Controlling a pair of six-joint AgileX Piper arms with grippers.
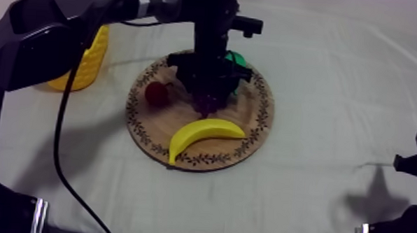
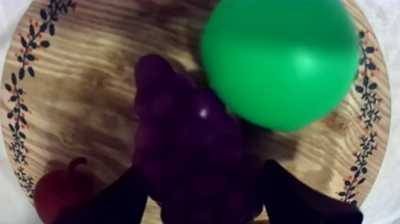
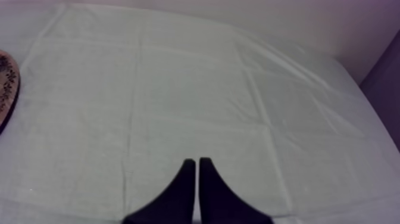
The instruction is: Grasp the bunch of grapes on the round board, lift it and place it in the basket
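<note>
Left pincer (image 2: 203, 170) open around the bunch of grapes (image 2: 178, 119), partly cut off; right pincer (image 3: 197, 162) narrow, empty.

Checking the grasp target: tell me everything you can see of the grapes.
The grapes are a dark purple bunch of rounded, glossy, plastic-looking berries that narrows towards one end. The bunch lies on the board near its middle. It is right beside the pear, though I cannot tell whether they touch, and apart from the small red fruit. The left gripper is down around it.
</note>
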